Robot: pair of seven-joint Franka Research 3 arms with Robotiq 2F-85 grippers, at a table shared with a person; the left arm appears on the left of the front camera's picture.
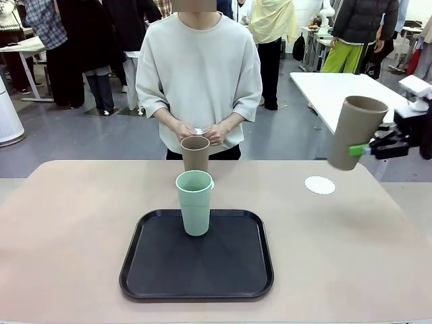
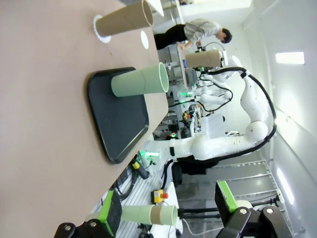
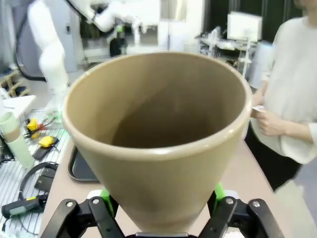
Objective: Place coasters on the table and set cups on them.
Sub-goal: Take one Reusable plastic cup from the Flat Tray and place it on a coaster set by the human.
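Observation:
My right gripper (image 1: pixel 365 148) is shut on a brown-tan cup (image 1: pixel 356 132), held tilted in the air above the table's right side. Up close, this cup (image 3: pixel 158 148) sits between the green pads (image 3: pixel 218 191) with its mouth toward the camera. One white coaster (image 1: pixel 319 184) lies bare on the beige table (image 1: pixel 67 223), below and left of the held cup. A second brown cup (image 1: pixel 195 154) stands at the far edge on a coaster (image 2: pixel 99 29). The mint green cup (image 1: pixel 194 202) stands on the black tray (image 1: pixel 162 277). My left gripper (image 2: pixel 168 208) is open and holds nothing, off to the side of the table.
The person stands at the far side, both hands (image 1: pixel 202 131) together on a small white disc just above the standing brown cup. The tray takes up the table's middle front. A white rectangular table (image 1: pixel 337 91) stands beyond the right corner.

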